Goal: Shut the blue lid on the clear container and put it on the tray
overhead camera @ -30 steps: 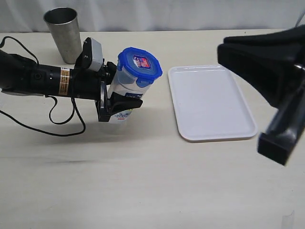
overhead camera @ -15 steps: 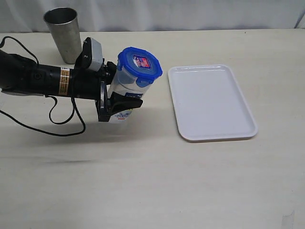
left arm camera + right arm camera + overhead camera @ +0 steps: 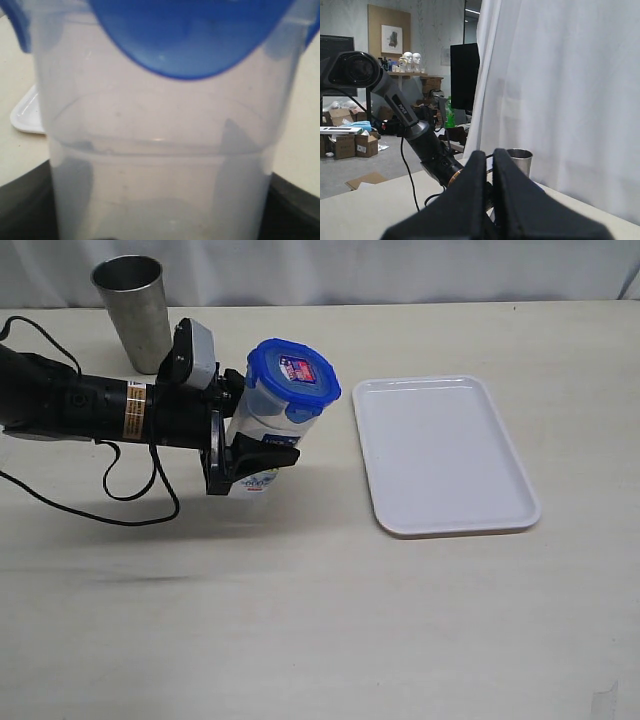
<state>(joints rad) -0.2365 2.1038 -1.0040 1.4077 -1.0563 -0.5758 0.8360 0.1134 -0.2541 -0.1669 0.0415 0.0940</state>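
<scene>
The pale wood-grain table carries everything. The flat white rectangular plastic tray lies right of the table's middle, its long sides running from the far edge toward the near one, with nothing on it. The black left arm reaches in low from the table's left edge. Its left gripper has its jaws spread wide around the lower body of the tall clear plastic container with the printed label, one jaw on the far side and one on the near side.

The container is held tilted left of the table's middle, near the tray's left rim but apart from it. The round-octagonal blue plastic lid sits on its mouth; whether every flap is snapped down I cannot tell. A tapered steel cup stands by the far left corner.

The left gripper's fingers point toward the tray, so the carry looks like a straight push onward along the arm's own reach, with the container's long axis brought to vertical. The right gripper, fingers pressed together and empty, is off the table.
</scene>
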